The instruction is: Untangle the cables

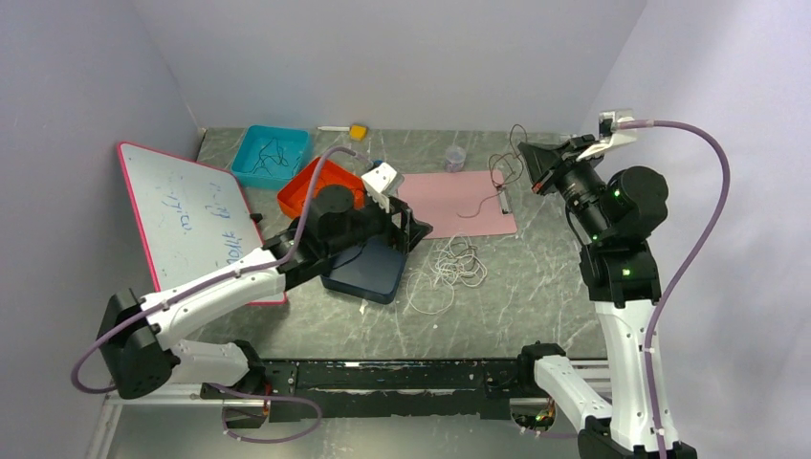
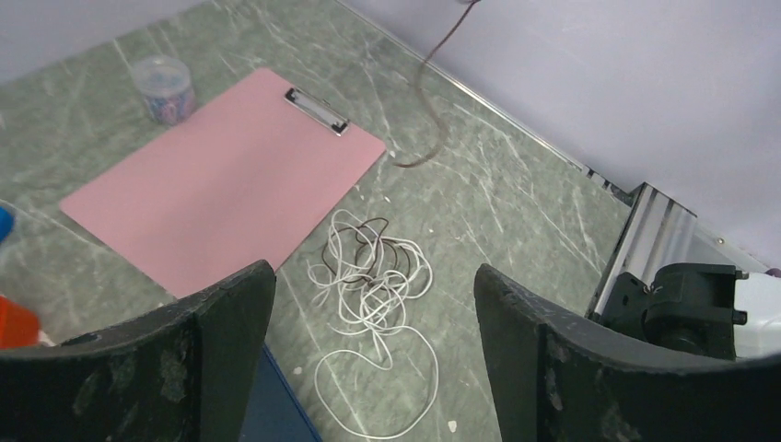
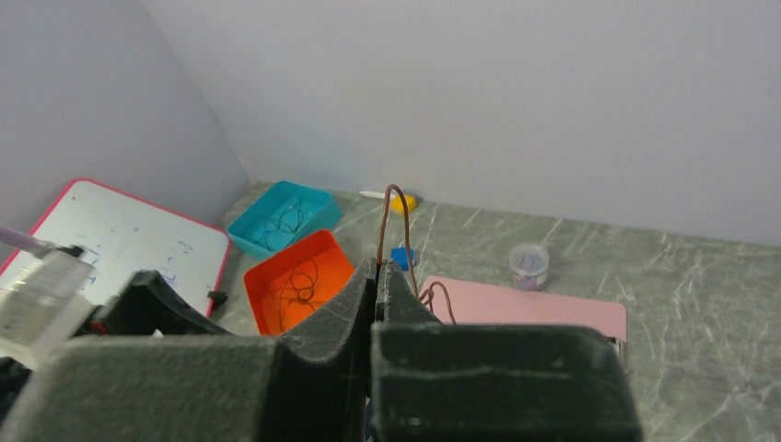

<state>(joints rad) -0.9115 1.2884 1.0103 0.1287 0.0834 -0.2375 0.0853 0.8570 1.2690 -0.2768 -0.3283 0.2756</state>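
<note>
Table (image 1: pixel 545 287) bears clipboard (image 1: pixel 449 196), whiteboard (image 1: pixel 186 220) — and tangled cables (image 1: pixel 457 266).

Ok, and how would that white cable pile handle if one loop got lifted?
Probably floppy: the white cable pile lies in loose, uneven loops, and the brown cable hangs limp from the right claw. A dark strand threads through the pile, so one lifted loop would likely drag others.

A loose tangle of white and dark cables (image 2: pixel 373 295) is seen on the green marbled table (image 2: pixel 516 203), framed between the widely parted jaws of the left gripper (image 2: pixel 373 272), in which nothing is held. A pink clipboard (image 2: pixel 226 175) is laid just beyond the tangle, a small clear jar (image 2: pixel 164 87) near its far corner. A brown cable (image 2: pixel 424 78) is draped down from above, ending near the clip.
</note>
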